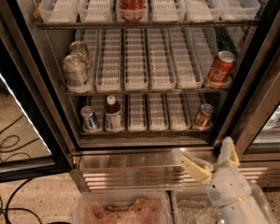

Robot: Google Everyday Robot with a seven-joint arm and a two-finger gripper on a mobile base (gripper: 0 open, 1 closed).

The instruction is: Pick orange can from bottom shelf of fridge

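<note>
Black door frames edge the fridge (130, 164), which fills most of the frame. On the bottom shelf (156, 112), lined with white slotted trays, a blue-and-silver can (89, 119) stands at the far left, with a brown bottle (113, 114) just beside it. The orange can (204, 115) stands upright at the shelf's right end, right of centre in the frame. Below it, at lower right, the gripper (203, 149) hangs before the steel base panel, its fingers spread apart and holding nothing, clear of the can.
</note>
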